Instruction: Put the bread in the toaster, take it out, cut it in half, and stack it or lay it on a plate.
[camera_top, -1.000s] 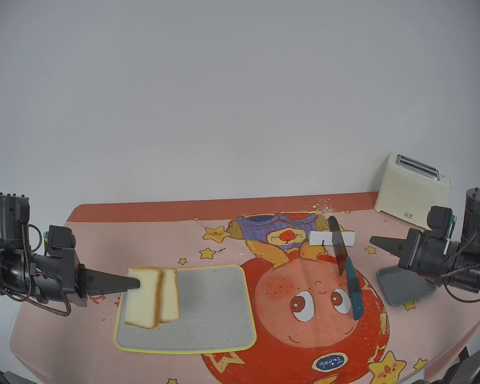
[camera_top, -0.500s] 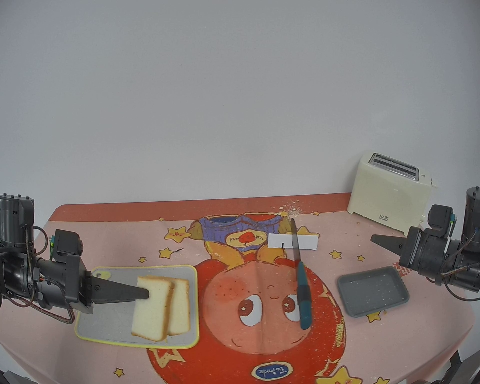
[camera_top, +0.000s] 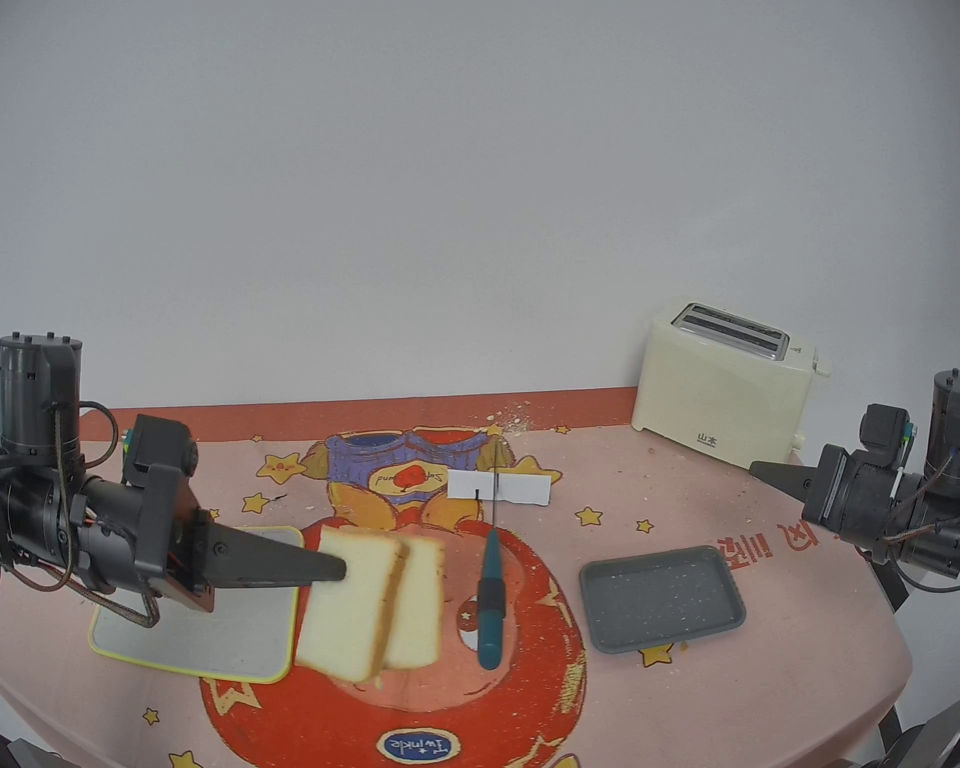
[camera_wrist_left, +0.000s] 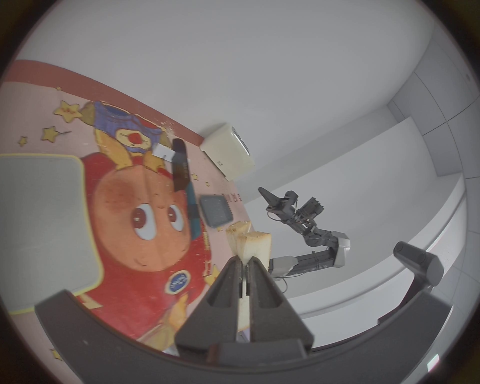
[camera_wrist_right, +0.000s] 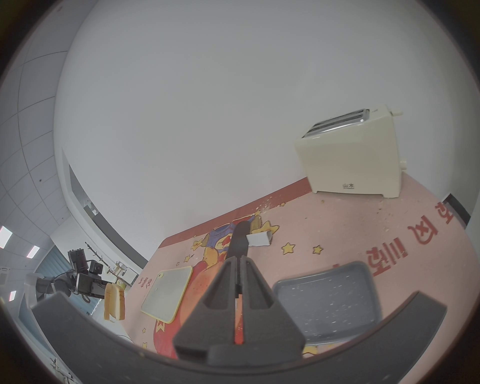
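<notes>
The left tool (camera_top: 338, 570) is pinching two pale square slices of bread (camera_top: 365, 605) by their edge, fingers pressed onto them. The slices are hanging upright just left of the teal-handled kitchen knife (camera_top: 489, 600), seemingly clear of the cartoon-printed bench (camera_top: 800, 640), though the angle makes that hard to judge. The knife is resting on edge, its blade upright in a small white holder (camera_top: 498, 487). The grey yellow-rimmed cutting board (camera_top: 200, 635) is sitting further left of the knife. The dark grey rectangular tray (camera_top: 662, 598) is resting near the knife's right, and the cream two-slot toaster (camera_top: 725, 385) is standing beyond it. The right tool (camera_top: 765, 470) is hovering far right of the knife, fingers pressed together, gripping nothing.
</notes>
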